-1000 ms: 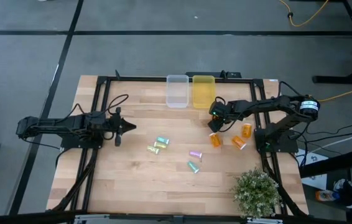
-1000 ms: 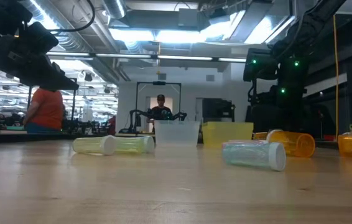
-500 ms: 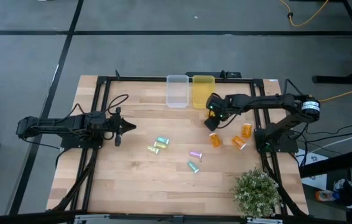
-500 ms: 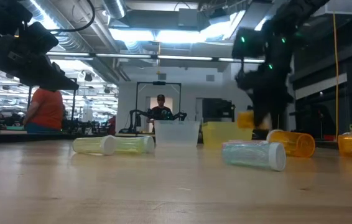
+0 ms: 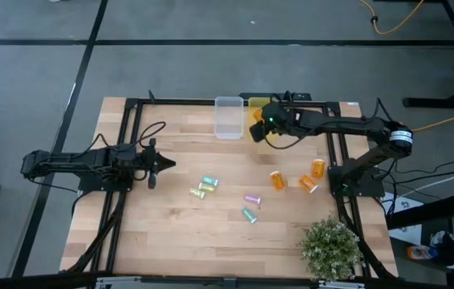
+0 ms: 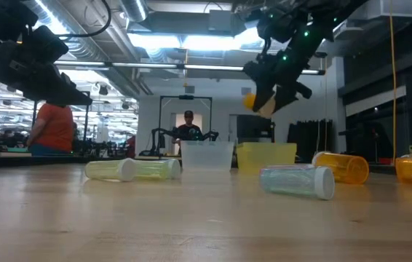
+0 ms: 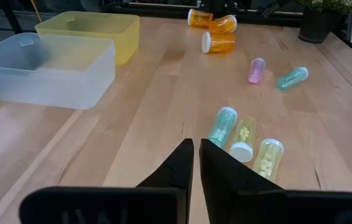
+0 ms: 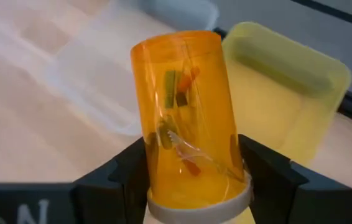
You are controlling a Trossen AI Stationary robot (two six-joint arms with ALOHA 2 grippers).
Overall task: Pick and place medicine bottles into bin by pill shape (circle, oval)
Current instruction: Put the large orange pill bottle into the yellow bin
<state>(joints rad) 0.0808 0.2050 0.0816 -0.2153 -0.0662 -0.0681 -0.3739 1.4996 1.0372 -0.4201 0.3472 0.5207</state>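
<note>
My right gripper (image 5: 265,122) is shut on an orange bottle (image 8: 187,118) with a white cap, held in the air over the near part of the yellow bin (image 5: 262,106); it also shows in the low view (image 6: 252,100). My left gripper (image 5: 168,164) is shut and empty at the table's left (image 7: 196,155). Three orange bottles (image 5: 278,179) lie on their sides at the right. Yellow-green bottles (image 5: 199,191), a pink bottle (image 5: 252,197) and teal bottles (image 5: 249,214) lie on their sides at the middle. My right gripper pinches the orange bottle between its two fingers (image 8: 140,169), one on each side of the barrel near the cap end (image 8: 163,186). The bottle runs on past the fingers, base end away from the wrist. It is lifted clear, above the bins.
A clear bin (image 5: 229,117) stands beside the yellow bin at the table's far edge. A potted plant (image 5: 331,249) stands at the near right corner. Black frame rails (image 5: 131,136) run along the table's sides. A person (image 6: 53,127) shows in the room behind.
My right gripper has risen from near the table and gone toward the far edge and the left, carrying the orange bottle up over the yellow bin. The bottles on the table have stayed where they were.
</note>
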